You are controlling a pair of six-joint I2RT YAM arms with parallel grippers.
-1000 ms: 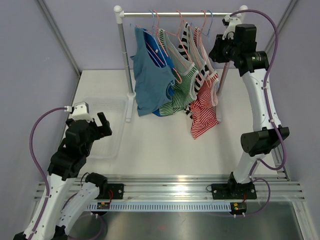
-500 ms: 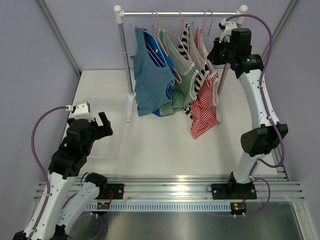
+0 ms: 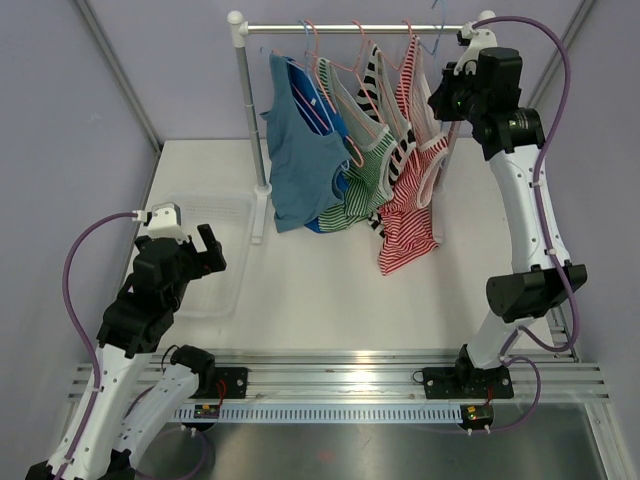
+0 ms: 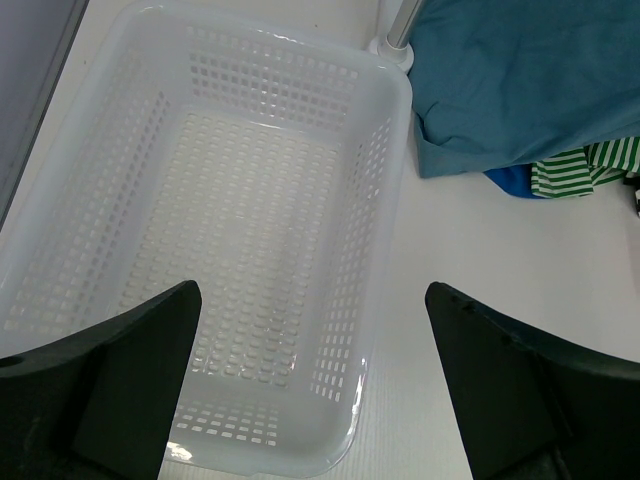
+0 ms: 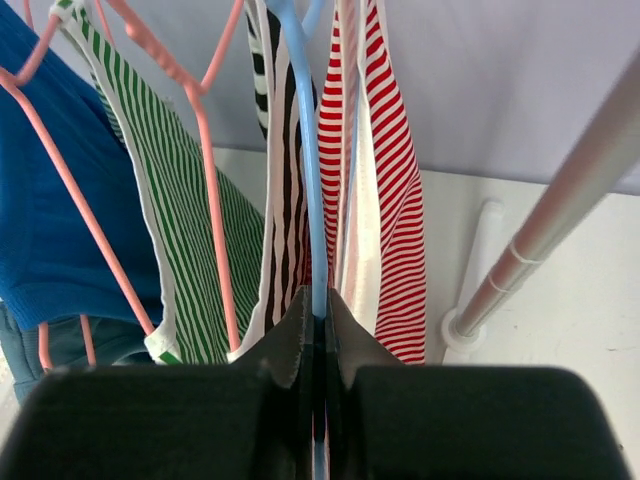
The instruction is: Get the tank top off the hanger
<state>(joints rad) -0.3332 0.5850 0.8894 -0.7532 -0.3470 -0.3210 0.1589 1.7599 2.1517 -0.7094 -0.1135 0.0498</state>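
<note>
The red-and-white striped tank top [image 3: 405, 215] hangs on a blue hanger [image 3: 432, 45] at the right end of the rail [image 3: 360, 28]. My right gripper [image 3: 447, 98] is up beside it, shut on the hanger. In the right wrist view the jaws [image 5: 317, 305] pinch the blue hanger wire [image 5: 308, 150], with the red-striped tank top [image 5: 385, 170] draped just right of it. My left gripper [image 3: 207, 252] hovers low at the left, open and holding nothing. Its fingers [image 4: 140, 370] frame the white basket [image 4: 395, 200].
On pink hangers [image 5: 210, 200] to the left hang a black-striped top [image 5: 275, 150], a green-striped top [image 5: 190, 200] and a blue top, with a teal top on a blue hanger. The rack's right post [image 5: 560, 210] stands close to my right gripper. A translucent basket [image 3: 190, 200] lies on the table at left.
My right gripper closed onto the blue hanger and rose slightly to the right, tugging the red-striped tank top up with it. The left arm stayed put.
</note>
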